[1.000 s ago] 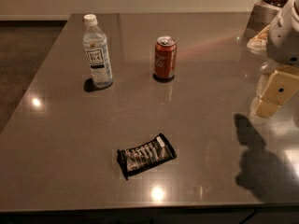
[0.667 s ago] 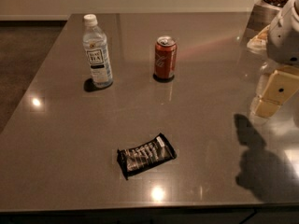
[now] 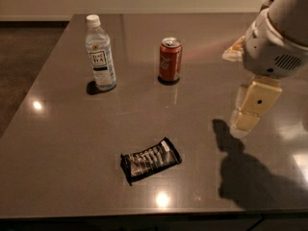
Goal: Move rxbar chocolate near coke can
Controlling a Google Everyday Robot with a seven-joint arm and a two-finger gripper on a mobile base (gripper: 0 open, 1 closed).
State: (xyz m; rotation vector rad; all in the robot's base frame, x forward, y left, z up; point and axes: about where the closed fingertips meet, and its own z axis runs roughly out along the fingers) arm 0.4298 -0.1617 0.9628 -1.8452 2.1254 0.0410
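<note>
The rxbar chocolate (image 3: 150, 160) is a flat black wrapper with white text, lying on the grey table (image 3: 62, 143) near the front, slightly tilted. The coke can (image 3: 170, 60) stands upright at the middle back, red with a silver top. My gripper (image 3: 249, 110) hangs from the white arm at the right, above the table. It is well to the right of the bar and to the front right of the can, touching neither, and holds nothing that I can see.
A clear plastic bottle (image 3: 100, 53) with a white cap stands left of the can. The arm's shadow (image 3: 250, 177) falls on the front right of the table. The dark floor (image 3: 24, 47) lies beyond the table's left edge.
The arm and gripper have moved a little to the left, toward the middle of the table. The bar, can and bottle have not moved.
</note>
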